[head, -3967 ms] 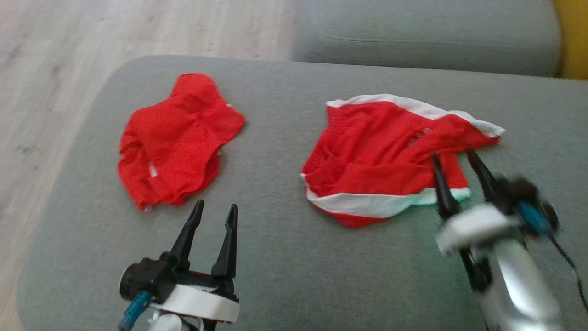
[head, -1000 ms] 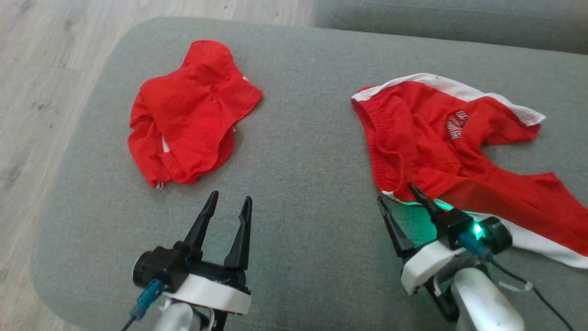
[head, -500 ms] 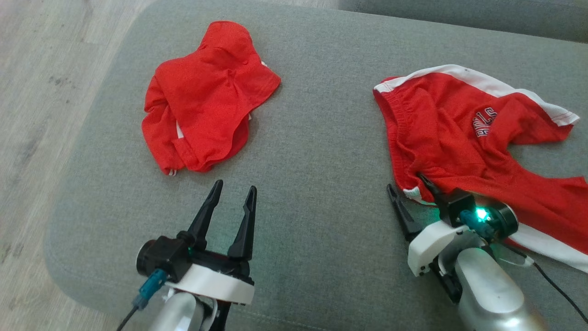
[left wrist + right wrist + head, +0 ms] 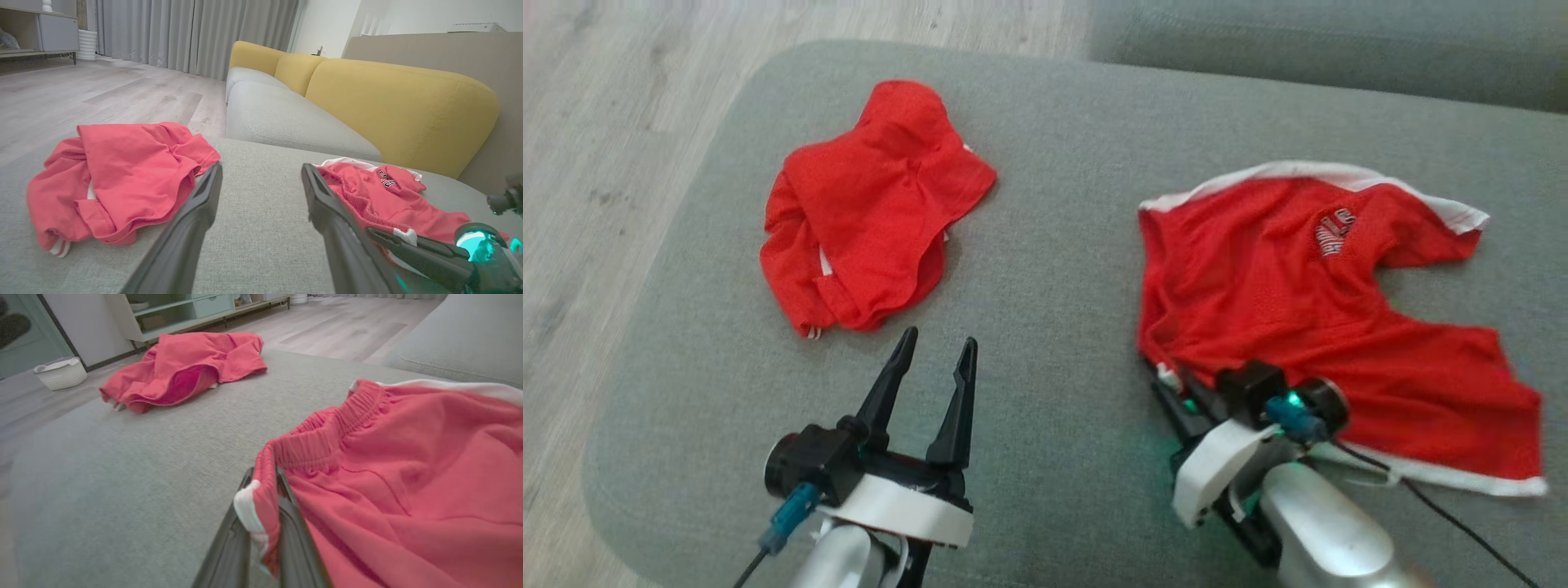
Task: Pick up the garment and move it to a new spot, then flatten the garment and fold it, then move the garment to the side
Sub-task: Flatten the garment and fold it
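Right gripper (image 4: pixel 1172 385): jaws together, clamped on the near-left corner of the shorts (image 4: pixel 1298 310), at the end of the elastic waistband, where a small white patch sits between the fingers. In the right wrist view the two fingers (image 4: pixel 294 522) pinch that corner (image 4: pixel 264 486), and the cloth there is raised slightly off the cushion (image 4: pixel 1054 245). A green light (image 4: pixel 1290 398) glows on the right wrist.

Left gripper (image 4: pixel 938 339): jaws apart, nothing between them. It hangs over bare cushion in the left wrist view (image 4: pixel 261 169), just short of the garment and not touching it.

Garment (image 4: pixel 874 204): a crumpled red mesh heap on the left part of the grey cushion, near its rounded edge. A short piece of red-white striped trim (image 4: pixel 55 247) shows at its near corner. No lettering or number can be made out on it. It lies well apart from the shorts, with open cushion between them.

Shorts: red, with white edging along the far and near sides, and spread loosely on the right part of the cushion. Small lettering (image 4: pixel 1335 229) shows near the far edge but is too blurred to read. One part trails towards the near right.

Surroundings: a wood floor (image 4: pixel 605 122) to the left, a second grey cushion (image 4: pixel 1298 49) beyond, and a yellow backrest (image 4: pixel 388 102) behind it. A white basket (image 4: pixel 61 371) stands on the floor.
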Controlling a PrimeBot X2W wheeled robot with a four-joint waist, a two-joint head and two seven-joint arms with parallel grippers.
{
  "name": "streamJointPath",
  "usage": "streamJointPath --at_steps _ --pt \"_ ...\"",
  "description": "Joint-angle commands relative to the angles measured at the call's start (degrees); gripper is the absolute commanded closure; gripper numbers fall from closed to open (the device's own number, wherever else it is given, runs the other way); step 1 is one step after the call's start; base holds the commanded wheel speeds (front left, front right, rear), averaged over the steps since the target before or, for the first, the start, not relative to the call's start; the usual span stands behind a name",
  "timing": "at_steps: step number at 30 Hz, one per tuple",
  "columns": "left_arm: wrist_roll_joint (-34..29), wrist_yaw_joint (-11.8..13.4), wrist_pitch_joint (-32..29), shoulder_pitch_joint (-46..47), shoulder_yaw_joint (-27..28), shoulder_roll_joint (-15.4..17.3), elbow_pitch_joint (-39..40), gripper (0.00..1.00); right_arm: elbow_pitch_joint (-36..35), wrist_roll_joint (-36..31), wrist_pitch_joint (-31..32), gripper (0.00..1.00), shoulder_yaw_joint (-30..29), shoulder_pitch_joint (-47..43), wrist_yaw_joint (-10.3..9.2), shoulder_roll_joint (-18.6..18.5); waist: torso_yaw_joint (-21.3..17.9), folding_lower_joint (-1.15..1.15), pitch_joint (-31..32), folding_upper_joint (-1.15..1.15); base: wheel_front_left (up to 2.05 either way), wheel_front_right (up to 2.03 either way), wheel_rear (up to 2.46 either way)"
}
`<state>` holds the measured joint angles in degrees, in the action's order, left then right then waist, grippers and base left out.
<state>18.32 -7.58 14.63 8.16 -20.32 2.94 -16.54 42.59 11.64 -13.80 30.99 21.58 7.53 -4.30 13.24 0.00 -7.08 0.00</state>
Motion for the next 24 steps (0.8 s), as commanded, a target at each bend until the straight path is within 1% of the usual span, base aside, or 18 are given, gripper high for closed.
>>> streamJointPath --at_steps 1,2,3,4,8,11,14,18,19,20,24 --pt "-0.22 0.09 0.37 0.79 1.91 -0.05 1.24 0.00 -2.36 2.20 -0.36 1.00 3.23 0.11 -0.04 1.17 -0.73 0.00 1.13 0.00 0.00 0.00 0.00" --pt "-0.25 0.09 0.37 0.60 1.96 -0.05 1.19 0.00 -2.65 3.22 -0.08 1.00 4.37 -0.01 -0.04 1.19 -0.92 0.00 1.50 0.00 0.00 0.00 0.00" --pt "-0.27 0.09 0.37 0.37 2.04 -0.05 1.14 0.00 -2.87 3.95 0.10 0.75 5.26 -0.08 -0.04 1.19 -1.11 0.00 1.85 0.00 0.00 0.00 0.00" --pt "-0.31 0.09 0.37 0.11 2.18 -0.05 1.12 0.00 -3.06 4.36 0.12 0.00 5.93 -0.07 -0.04 1.12 -1.35 0.00 2.15 0.00 0.00 0.00 0.00" --pt "-0.44 0.09 0.37 -1.08 2.56 -0.05 1.09 0.00 -4.05 7.54 -0.05 0.00 5.36 -0.77 -0.04 0.97 -2.34 0.00 3.59 0.00 0.00 0.00 0.00" --pt "-0.53 0.09 0.37 -1.93 2.94 0.06 1.29 0.00 -5.99 8.82 -0.53 0.00 2.42 -1.76 -0.04 0.18 -3.49 0.00 4.62 0.00 0.00 0.00 0.00" --pt "-0.70 0.09 0.37 -2.57 3.55 0.19 1.60 0.00 -8.72 8.23 -0.88 0.00 -1.34 -3.80 -0.04 -1.03 -5.04 0.00 5.50 0.00 0.00 0.00 0.00" --pt "-0.86 0.09 0.37 -3.45 4.13 0.31 2.00 0.00 -13.04 4.70 -1.11 0.00 -9.31 -7.80 -0.04 -2.45 -7.79 0.00 6.17 0.00 0.00 0.00 0.00" --pt "-0.91 0.09 0.37 -3.58 4.17 0.34 2.09 0.00 -14.27 3.53 -1.14 0.00 -12.06 -9.05 -0.04 -2.41 -8.52 0.00 6.18 0.00 0.00 0.00 0.00" --pt "-0.91 0.09 0.37 -3.58 4.17 0.34 2.09 0.00 -14.27 3.53 -1.14 0.00 -12.06 -9.05 -0.04 -2.41 -8.52 0.00 6.18 0.00 0.00 0.00 0.00" --pt "-1.02 0.09 0.37 -3.64 4.07 0.37 2.42 0.00 -18.05 -1.62 -1.17 0.00 -21.15 -15.14 -0.04 -1.07 -11.15 0.00 5.96 0.00 0.00 0.00 0.00"
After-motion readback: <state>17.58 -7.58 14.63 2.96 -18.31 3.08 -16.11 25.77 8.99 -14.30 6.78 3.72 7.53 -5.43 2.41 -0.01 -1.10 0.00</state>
